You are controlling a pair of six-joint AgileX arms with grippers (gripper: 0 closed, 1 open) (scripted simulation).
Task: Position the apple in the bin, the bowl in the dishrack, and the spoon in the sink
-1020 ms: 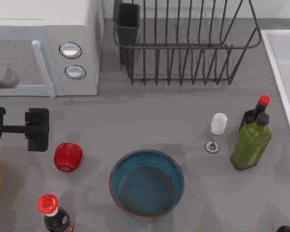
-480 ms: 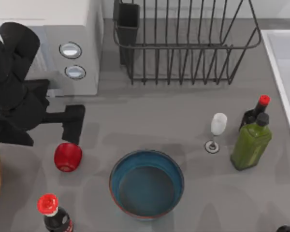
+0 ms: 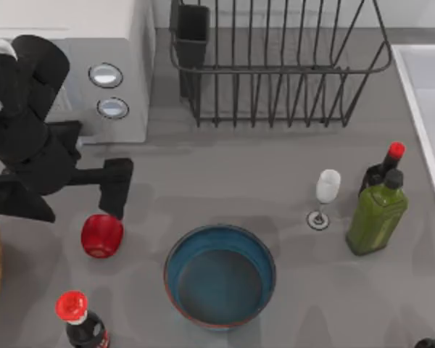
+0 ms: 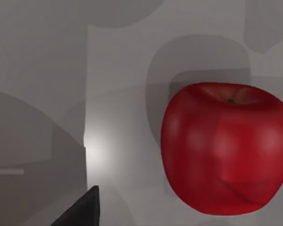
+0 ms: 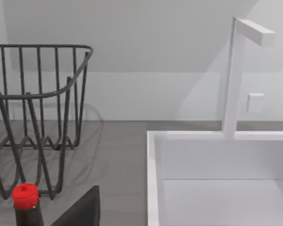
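Basically 0 of 3 done: apple [image 3: 101,235] and bowl [image 3: 220,275] sitting on the desk [image 3: 239,174], dishrack [image 3: 275,65] and sink [image 3: 431,94] bare. Left gripper [image 3: 116,187] just above the apple at left of frame, holding nothing, can't tell how open.

At the left of the frame, the left gripper [image 3: 113,190] is seen just above the apple [image 3: 101,235]. The bowl [image 3: 220,275] is placed at lower centre, the dishrack [image 3: 275,65] at the top, and the sink [image 3: 428,109] at the right edge.

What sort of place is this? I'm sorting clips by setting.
Most likely a kitchen counter, rendered in simulation: a microwave, a dishrack and a sink with a faucet share the grey top.
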